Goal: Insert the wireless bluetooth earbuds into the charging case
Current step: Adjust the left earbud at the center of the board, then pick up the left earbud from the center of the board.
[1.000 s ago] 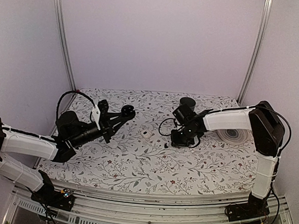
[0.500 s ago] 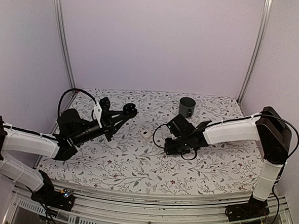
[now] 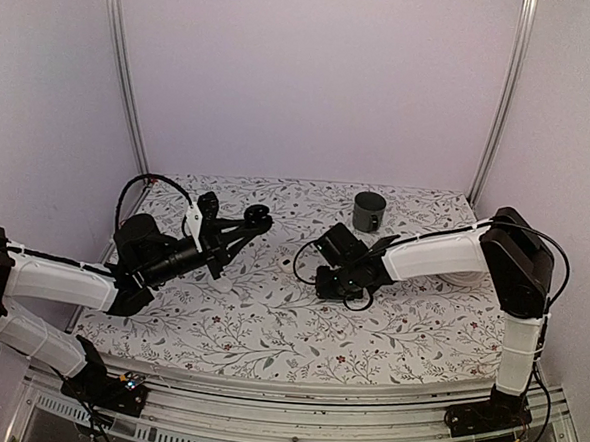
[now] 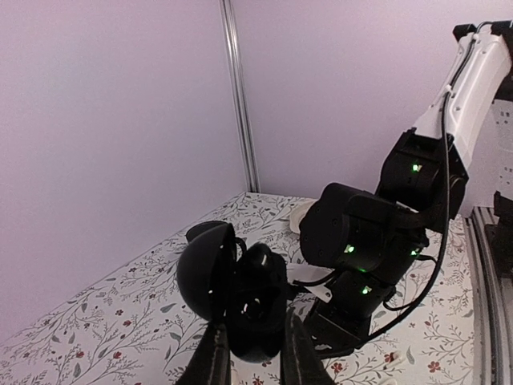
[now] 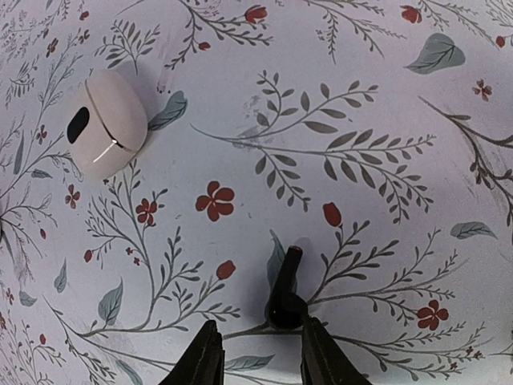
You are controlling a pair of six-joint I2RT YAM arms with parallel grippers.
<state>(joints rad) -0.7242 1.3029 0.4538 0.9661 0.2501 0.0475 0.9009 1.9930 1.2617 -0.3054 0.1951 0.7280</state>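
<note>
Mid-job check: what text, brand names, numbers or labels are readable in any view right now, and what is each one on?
No readable text in any view.
charging case: plain glossy black, no brand shows.
white piece: one dark spot, no lettering.
mug: too small to tell.
right arm: green lights only, no labels readable.

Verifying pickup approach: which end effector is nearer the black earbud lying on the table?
Right. The right end effector straddles the earbud; the left end effector is well away to the left, gripping the open charging case.
</note>
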